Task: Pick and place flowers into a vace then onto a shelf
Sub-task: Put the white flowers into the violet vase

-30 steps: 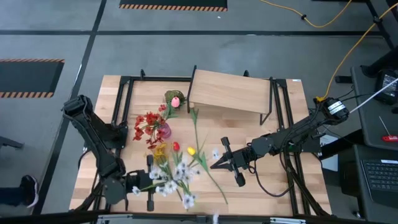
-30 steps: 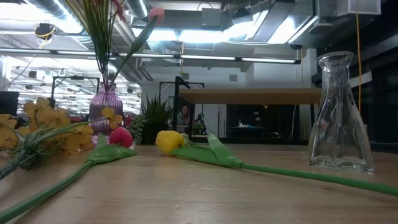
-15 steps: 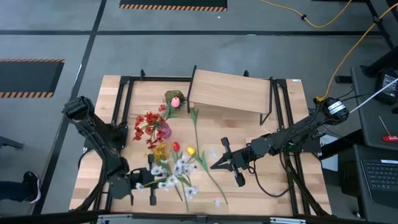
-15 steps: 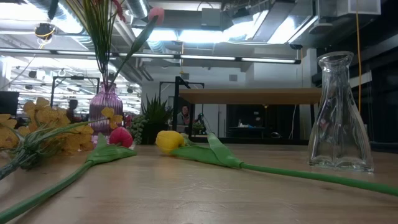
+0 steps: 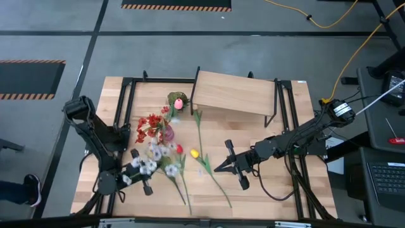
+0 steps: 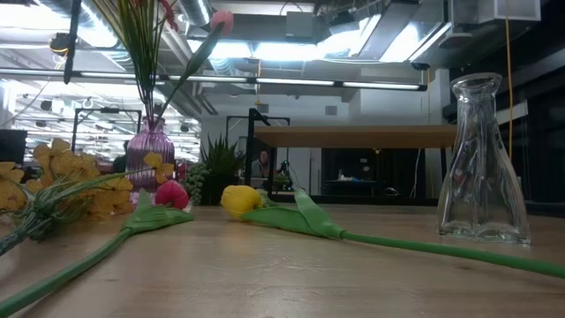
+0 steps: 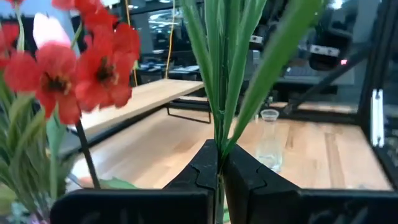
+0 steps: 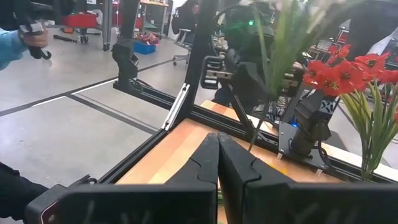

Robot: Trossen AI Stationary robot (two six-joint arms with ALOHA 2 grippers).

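The left gripper is clenched on the white flowers, up in the air near the table's left front corner. The right gripper is closed, empty, near the middle. The loose stems could bump the purple vase with red flowers and tip it.
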